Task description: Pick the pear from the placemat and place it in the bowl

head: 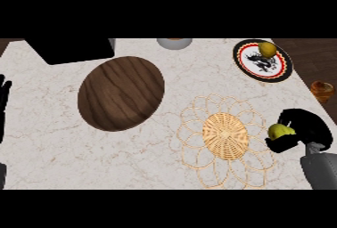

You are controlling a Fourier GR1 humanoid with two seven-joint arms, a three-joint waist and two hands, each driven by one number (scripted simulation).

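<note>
The right robot hand (304, 130) sits just inside the counter's right edge, its black fingers curled round the pear (281, 131), which shows yellow-green and smooth between fingers and thumb. The pear is held beside the right rim of the placemat (223, 140), a woven straw-coloured piece with a tight round centre and an open border of looping petals, lying flat near the counter's front-right part. The grey forearm runs from the hand toward the front right corner.

The counter (52, 133) is pale marble with faint brownish veins. Left of the placemat, around the middle of the counter, lies the bowl (121, 92), a dark brown wooden oval with visible grain, well apart from the pear. At the back right corner is a round plate (263, 61) with a black rim, a thin red ring and a white centre bearing a black dragon-like figure; a small yellowish-brown fruit (266, 47) rests on its far edge. No writing can be read on it. At the back edge, near the middle, a grey cup (174, 42) is partly cut off, and a black box-like shape (71, 50) covers the back left corner. Beyond the right edge stands a small amber glass (322, 89).

The left robot hand (4, 95) rests at the left edge, fingers straight and apart.
</note>
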